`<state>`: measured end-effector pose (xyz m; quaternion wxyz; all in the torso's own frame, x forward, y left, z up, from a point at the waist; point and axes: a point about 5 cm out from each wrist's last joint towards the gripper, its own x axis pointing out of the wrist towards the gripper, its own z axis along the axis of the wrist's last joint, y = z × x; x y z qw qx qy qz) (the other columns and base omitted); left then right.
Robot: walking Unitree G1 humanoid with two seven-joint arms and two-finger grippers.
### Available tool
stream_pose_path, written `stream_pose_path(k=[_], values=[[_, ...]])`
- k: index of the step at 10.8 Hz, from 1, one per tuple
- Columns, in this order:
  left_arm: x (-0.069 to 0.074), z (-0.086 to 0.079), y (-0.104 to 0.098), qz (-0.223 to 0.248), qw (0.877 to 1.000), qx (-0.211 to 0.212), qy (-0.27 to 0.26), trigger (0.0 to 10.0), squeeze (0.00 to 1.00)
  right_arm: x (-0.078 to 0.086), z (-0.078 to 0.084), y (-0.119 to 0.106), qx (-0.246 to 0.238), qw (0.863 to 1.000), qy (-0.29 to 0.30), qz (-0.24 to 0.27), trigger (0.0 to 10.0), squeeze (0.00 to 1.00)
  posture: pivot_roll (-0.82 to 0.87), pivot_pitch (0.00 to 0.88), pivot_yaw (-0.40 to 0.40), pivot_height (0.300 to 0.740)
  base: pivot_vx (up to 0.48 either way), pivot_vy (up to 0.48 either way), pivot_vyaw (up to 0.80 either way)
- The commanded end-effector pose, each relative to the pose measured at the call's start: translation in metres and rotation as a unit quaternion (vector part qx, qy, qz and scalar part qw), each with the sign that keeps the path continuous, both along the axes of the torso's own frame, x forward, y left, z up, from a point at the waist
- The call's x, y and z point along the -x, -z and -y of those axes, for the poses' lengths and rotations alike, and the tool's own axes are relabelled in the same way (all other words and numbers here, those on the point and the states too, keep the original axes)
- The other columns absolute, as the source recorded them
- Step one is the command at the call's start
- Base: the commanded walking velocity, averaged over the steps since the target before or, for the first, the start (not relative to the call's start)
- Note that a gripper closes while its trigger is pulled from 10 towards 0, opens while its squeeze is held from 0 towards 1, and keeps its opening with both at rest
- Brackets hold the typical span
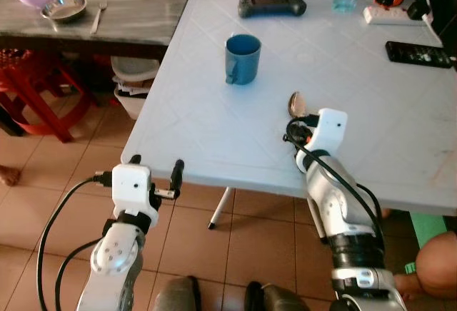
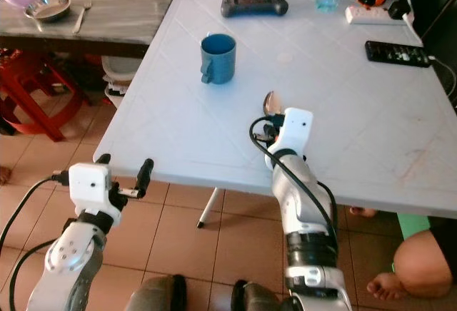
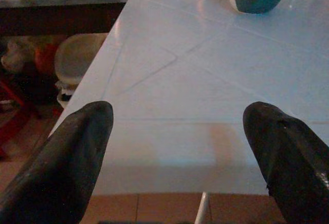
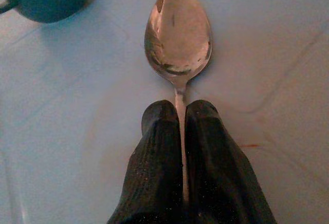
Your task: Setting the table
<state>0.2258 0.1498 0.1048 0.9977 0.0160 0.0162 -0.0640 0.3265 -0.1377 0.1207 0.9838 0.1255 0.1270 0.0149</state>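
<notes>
Right tool [image 4: 180, 118] pinches a shiny metal spoon [image 4: 178, 34] by its handle over the white worktop [image 1: 214, 133], near the blue cup [image 1: 243, 58]; left tool [image 3: 180, 131] spread. Spoon placement remains unfinished.

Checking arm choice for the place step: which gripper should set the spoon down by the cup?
Right. The right gripper is already shut on the spoon, over the white table near the blue cup. The left gripper is open, holds nothing, and sits at the table's near edge.
</notes>
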Motion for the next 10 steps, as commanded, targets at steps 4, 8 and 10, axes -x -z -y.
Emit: stream_pose_path(k=[4, 8, 10], values=[[-0.007, -0.003, 0.000, 0.013, 0.999, -0.027, -0.015, 10.0, 0.00, 0.002, -0.031, -0.005, -0.024, 0.997, -0.078, -0.003, 0.0, 0.00, 0.09, 0.109, 0.040, 0.740, 0.000, 0.480, 0.00], [-0.010, -0.002, 0.000, 0.020, 0.999, -0.018, -0.027, 10.0, 0.00, -0.003, -0.029, -0.009, 0.001, 0.995, -0.094, 0.011, 0.0, 0.00, 0.09, 0.107, 0.029, 0.740, 0.000, 0.480, 0.00], [-0.010, -0.001, -0.002, 0.029, 0.999, -0.022, -0.022, 10.0, 0.00, -0.003, -0.029, -0.021, 0.037, 0.993, -0.094, 0.068, 0.0, 0.00, 0.09, 0.100, 0.031, 0.740, 0.000, 0.446, 0.00]])
